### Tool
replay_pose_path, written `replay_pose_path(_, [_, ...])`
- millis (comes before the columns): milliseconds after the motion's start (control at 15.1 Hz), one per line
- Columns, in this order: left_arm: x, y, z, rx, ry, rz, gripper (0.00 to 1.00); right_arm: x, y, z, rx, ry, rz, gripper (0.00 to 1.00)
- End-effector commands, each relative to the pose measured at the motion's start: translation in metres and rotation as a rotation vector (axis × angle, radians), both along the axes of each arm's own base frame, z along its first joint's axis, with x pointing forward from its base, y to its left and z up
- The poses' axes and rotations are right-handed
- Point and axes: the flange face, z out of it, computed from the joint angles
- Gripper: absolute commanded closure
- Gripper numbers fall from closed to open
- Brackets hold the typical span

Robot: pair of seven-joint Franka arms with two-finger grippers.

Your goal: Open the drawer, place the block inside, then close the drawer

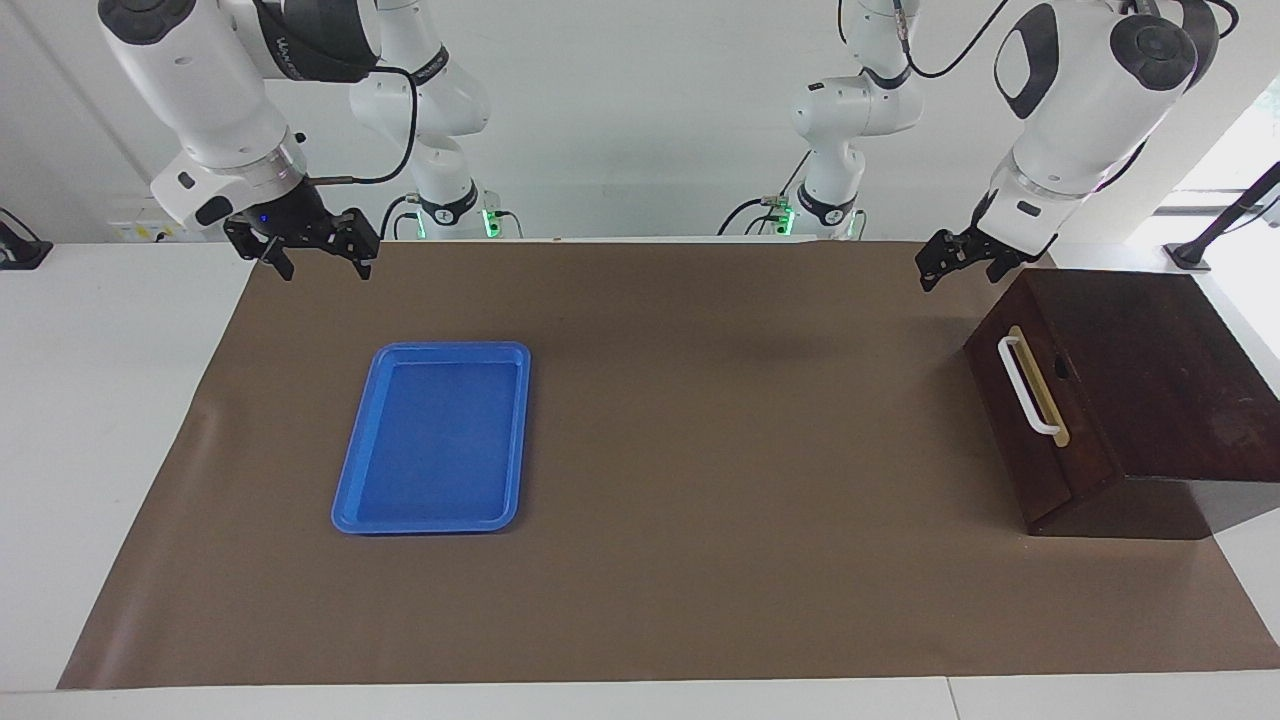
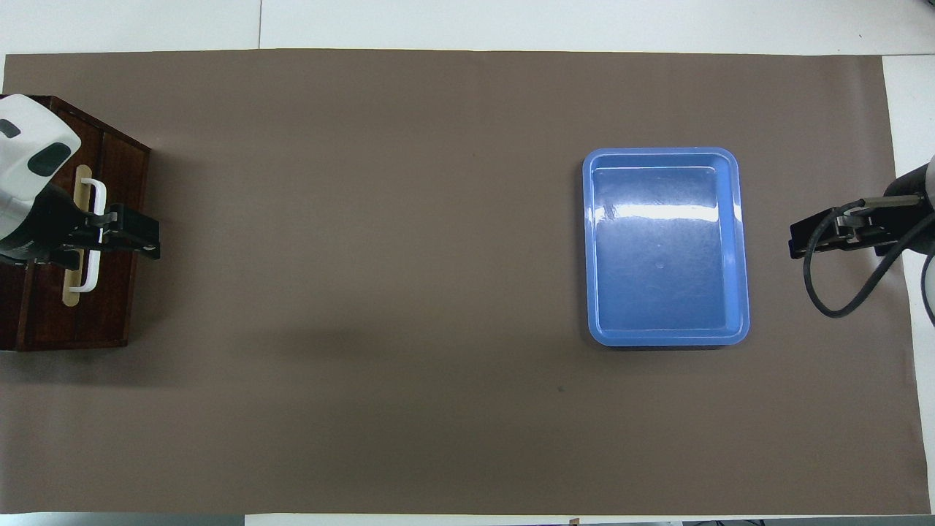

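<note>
The dark wooden drawer (image 1: 1035, 440) sits shut in its box (image 1: 1150, 360) at the left arm's end of the table, its white bar handle (image 1: 1028, 386) free. My left gripper (image 1: 958, 262) hangs open and empty in the air by the box's corner nearest the robots; from overhead it (image 2: 150, 235) covers part of the handle (image 2: 100, 201). My right gripper (image 1: 322, 264) waits open and empty over the mat's edge at the right arm's end. The block is out of view.
An empty blue tray (image 1: 430, 440) lies on the brown mat (image 1: 720, 480) toward the right arm's end. White table surface borders the mat on all sides.
</note>
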Motion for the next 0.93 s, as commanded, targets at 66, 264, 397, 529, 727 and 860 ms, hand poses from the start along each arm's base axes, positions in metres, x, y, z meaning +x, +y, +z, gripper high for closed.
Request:
replay_pose_path(66, [0.0011,0.0032,-0.0041,-0.016,0.032,-0.012,0.00,-0.0054,-0.0023,0.0025,0.016,-0.006,-0.014,0.00])
replay_pose_path(264, [0.0022,0.0036,-0.0039,-0.020,0.027,-0.012,0.00,-0.0057,-0.0023,0.0023,0.016,-0.002,-0.014,0.00])
replay_pose_path(397, [0.0020,0.0044,-0.0047,-0.020,0.030,-0.010,0.00,-0.0055,-0.0023,0.0024,0.016,-0.004,-0.014,0.00])
replay_pose_path(529, [0.0024,0.0067,-0.0046,-0.022,0.029,-0.005,0.00,-0.0055,-0.0023,0.0024,0.016,-0.004,-0.014,0.00])
replay_pose_path(727, [0.0022,0.0034,-0.0045,-0.022,0.028,-0.011,0.00,-0.0060,-0.0023,0.0028,0.016,-0.001,-0.013,0.00])
replay_pose_path(860, [0.0026,0.0067,-0.0045,-0.022,0.028,-0.005,0.00,-0.0051,-0.0032,0.0049,0.016,-0.007,-0.014,0.00])
